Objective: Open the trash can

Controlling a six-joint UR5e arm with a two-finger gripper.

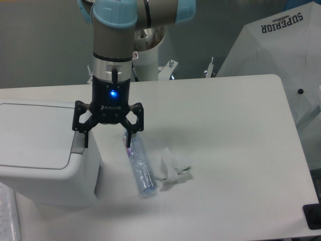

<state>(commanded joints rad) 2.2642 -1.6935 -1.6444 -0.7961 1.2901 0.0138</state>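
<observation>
The trash can (42, 150) is a large white boxy bin at the left of the table, its flat lid down. A grey push-button strip (78, 143) sits at the lid's right edge. My gripper (107, 141) hangs just right of the bin with its black fingers spread open and nothing between them. The left fingertip (86, 139) is close above the grey strip; I cannot tell whether it touches. The right fingertip (128, 140) is over the top end of a lying bottle.
A clear plastic bottle (140, 168) lies on the white table (225, 125) right of the bin. A crumpled white wrapper (172, 168) lies beside it. A white umbrella (281, 55) stands behind the table's right edge. A dark object (312, 217) sits at the lower right corner.
</observation>
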